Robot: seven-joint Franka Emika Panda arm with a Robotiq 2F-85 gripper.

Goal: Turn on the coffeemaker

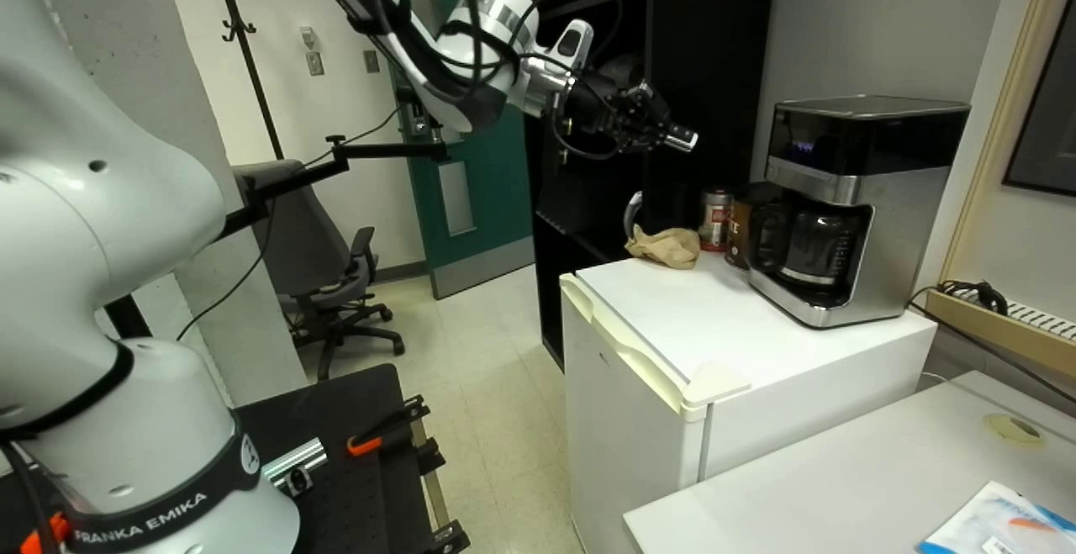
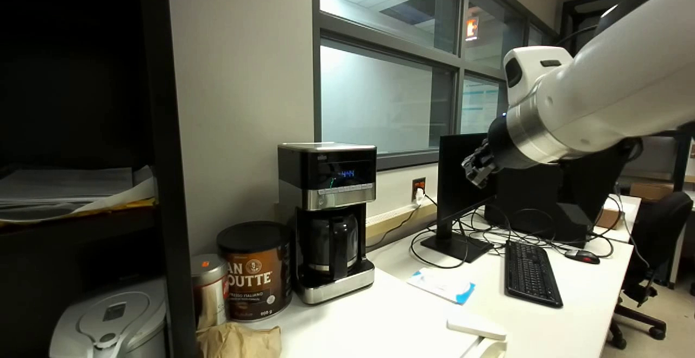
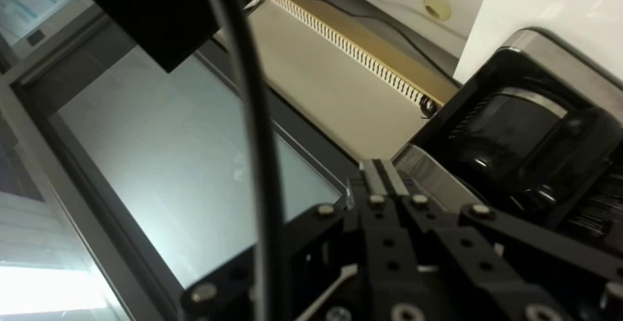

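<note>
Button row point(image 2: 345, 189): closely divided, so a slightly skewed approach could press the wrong button.
Coffeemaker point(image 1: 880, 209): at the fridge top's point(image 1: 689, 314) rear edge, by the corner next to the desk point(image 1: 807, 478); a hard push might slide it backward.
Gripper point(image 3: 384, 177): jaws together, nothing between them, touching nothing, well apart from the coffeemaker.

Brushed metal trims the coffeemaker point(image 2: 328, 199), its front panel point(image 2: 346, 165) all gloss! The carafe point(image 1: 820, 239) shines like glass; left of it, a crumpled, matt paper bag point(image 2: 239, 341) beside a gleaming metal tin point(image 2: 210, 293). Below, the fridge top point(image 1: 714, 327) runs smooth; the gripper point(image 3: 384, 177) is matt, its fingertips point(image 3: 374, 179) metallic!
</note>
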